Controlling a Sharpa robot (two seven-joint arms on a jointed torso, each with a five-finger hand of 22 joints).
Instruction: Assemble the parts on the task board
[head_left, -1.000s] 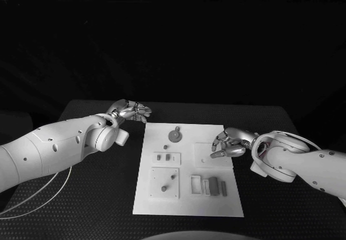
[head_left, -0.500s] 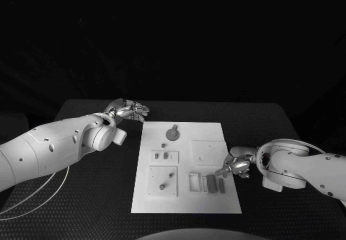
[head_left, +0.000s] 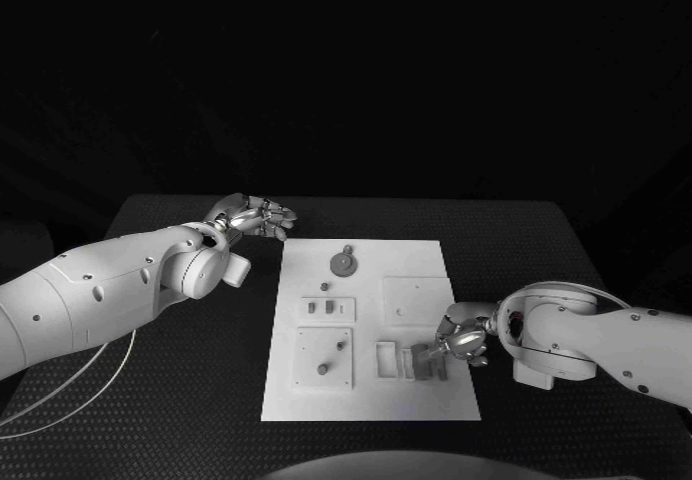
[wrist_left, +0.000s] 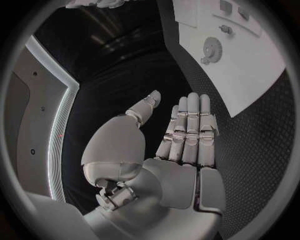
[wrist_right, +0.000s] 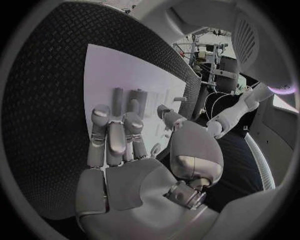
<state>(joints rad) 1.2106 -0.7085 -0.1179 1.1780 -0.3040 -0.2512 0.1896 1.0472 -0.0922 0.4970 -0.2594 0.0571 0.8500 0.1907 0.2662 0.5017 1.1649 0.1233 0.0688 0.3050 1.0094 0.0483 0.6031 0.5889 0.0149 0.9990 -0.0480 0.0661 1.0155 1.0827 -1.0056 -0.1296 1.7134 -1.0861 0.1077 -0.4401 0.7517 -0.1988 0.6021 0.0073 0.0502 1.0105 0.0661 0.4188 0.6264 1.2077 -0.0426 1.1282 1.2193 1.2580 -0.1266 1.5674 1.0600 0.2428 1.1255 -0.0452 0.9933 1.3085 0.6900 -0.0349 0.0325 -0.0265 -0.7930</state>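
The white task board (head_left: 369, 400) lies mid-table. On it sit a round gear-like part (head_left: 343, 263), a small plate with two pegs (head_left: 327, 307), a square plate (head_left: 326, 358), another square plate (head_left: 415, 298) and a row of upright bars (head_left: 420, 361) near the front right. My right hand (head_left: 460, 339) hovers at the board's right edge, just beside the bars, fingers partly closed and holding nothing. The right wrist view shows this hand (wrist_right: 125, 150) above the board (wrist_right: 106, 70) with the bars (wrist_right: 117, 96) past its fingertips. My left hand (head_left: 257, 217) hangs off the board's far left corner, open (wrist_left: 181, 145).
Black textured table (head_left: 173, 380) surrounds the board on all sides. In the left wrist view, the board (wrist_left: 250, 80) and the gear part (wrist_left: 212, 48) lie well beyond the fingertips.
My right hand has come back toward the near side along the board's right edge, from beside the right square plate to the bars. The left hand has stayed put.
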